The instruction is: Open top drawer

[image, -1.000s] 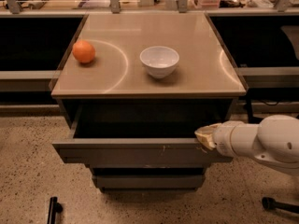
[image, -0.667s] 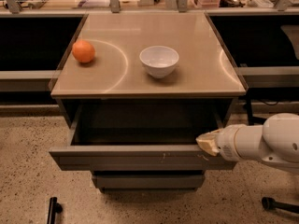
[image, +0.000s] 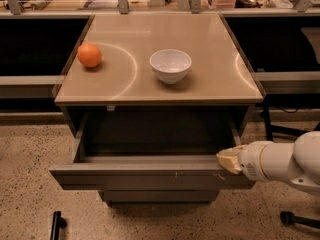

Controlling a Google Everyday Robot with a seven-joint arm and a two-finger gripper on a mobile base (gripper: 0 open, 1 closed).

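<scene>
The top drawer [image: 150,176] sits well out at lower centre, under the tabletop [image: 210,44]. Our gripper [image: 229,160] meets its right top edge, likely for pulling; the gripper is closed.

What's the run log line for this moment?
wide flat grey top drawer: pulled out | gripper: at its right front corner

Top drawer [image: 150,176], flat grey handleless front, pulled well out, end effector [image: 228,160] at its right corner.
</scene>
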